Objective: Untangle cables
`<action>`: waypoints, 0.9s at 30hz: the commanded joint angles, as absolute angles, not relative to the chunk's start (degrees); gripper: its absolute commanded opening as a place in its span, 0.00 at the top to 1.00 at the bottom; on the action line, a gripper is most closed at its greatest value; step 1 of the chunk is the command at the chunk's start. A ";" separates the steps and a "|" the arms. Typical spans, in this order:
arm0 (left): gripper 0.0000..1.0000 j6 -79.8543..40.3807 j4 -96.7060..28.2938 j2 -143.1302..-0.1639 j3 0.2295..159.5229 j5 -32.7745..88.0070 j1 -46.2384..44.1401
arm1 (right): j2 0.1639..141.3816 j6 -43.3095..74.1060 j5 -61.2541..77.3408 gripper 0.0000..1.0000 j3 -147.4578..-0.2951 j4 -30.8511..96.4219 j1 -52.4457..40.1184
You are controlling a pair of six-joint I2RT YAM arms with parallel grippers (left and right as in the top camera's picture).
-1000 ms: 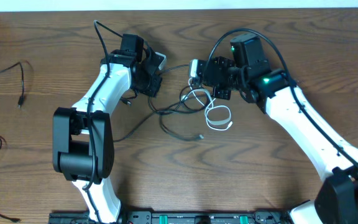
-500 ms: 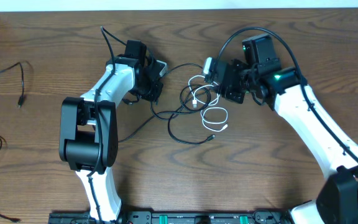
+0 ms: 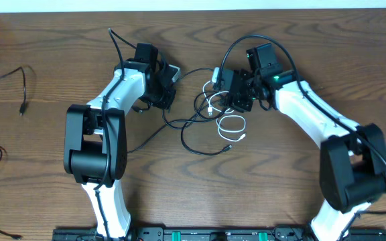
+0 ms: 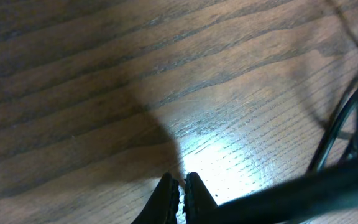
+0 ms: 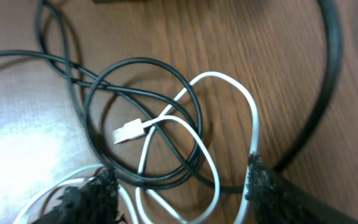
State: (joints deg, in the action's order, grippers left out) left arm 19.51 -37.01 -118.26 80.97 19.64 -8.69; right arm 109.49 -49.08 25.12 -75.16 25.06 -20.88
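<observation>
Right wrist: right fingers (image 5: 263, 186) spread wide, white cable (image 5: 129, 132) + black cables (image 5: 135, 60) looped btwn them on surface (image 5: 278, 37). Left fingers (image 4: 166, 196) pressed together, apart from tangle.

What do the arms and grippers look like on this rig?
Left arm and right arm: white shells, black joints. A thick black wire arcs over the right wrist, beside a green light. Right gripper: black, rough-textured fingers; left gripper: dark tapered tips.
</observation>
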 commanded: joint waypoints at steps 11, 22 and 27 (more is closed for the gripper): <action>0.92 19.22 -37.01 -118.08 80.71 20.36 -8.78 | 116.27 -48.25 19.44 0.22 -75.05 18.35 -20.16; 0.93 19.22 -37.01 -118.08 80.71 20.36 -8.78 | 117.99 -48.27 18.46 0.20 -75.05 17.63 -17.69; 0.92 19.22 -36.77 -118.08 80.71 20.36 -8.78 | 118.13 -48.27 21.74 0.22 -75.05 19.11 -18.96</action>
